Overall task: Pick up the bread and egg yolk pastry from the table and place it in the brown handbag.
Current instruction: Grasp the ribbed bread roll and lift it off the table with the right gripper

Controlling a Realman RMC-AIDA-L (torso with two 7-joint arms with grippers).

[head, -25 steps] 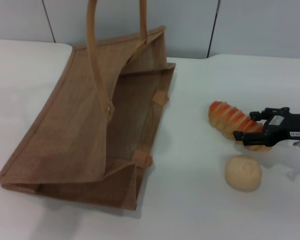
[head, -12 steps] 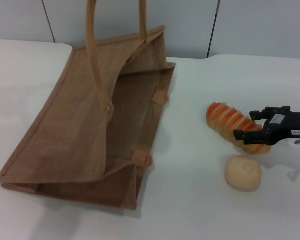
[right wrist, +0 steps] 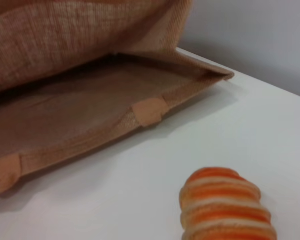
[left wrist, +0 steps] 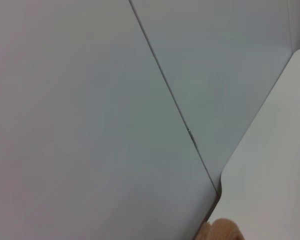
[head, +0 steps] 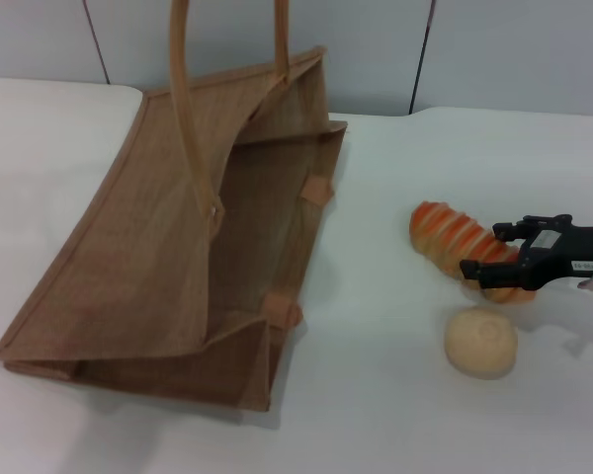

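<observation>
The bread (head: 455, 243) is seen against the white bench (head: 376, 375) to the right of the brown handbag (head: 178, 247), well apart from it, with its near end between the fingers of the right gripper (head: 499, 265). The jaws sit either side of the loaf's end and are still wide open, though whether the bread has left the bench cannot be told. Just beside it, on the side nearer the robot, the egg yolk pastry (head: 480, 342) rests untouched. The handbag lies tipped on its side, its mouth facing the food and its two loop handles (head: 183, 109) rising above. The left arm is out of sight in the head view; its wrist camera shows wall, a bench edge and something tan at the bottom of the view. The grip would be near one end, so the long loaf could droop, swing or slip free when carried. The bag's slack upper wall and handles could snag the load at the opening, and a low sweep might knock the pastry.
</observation>
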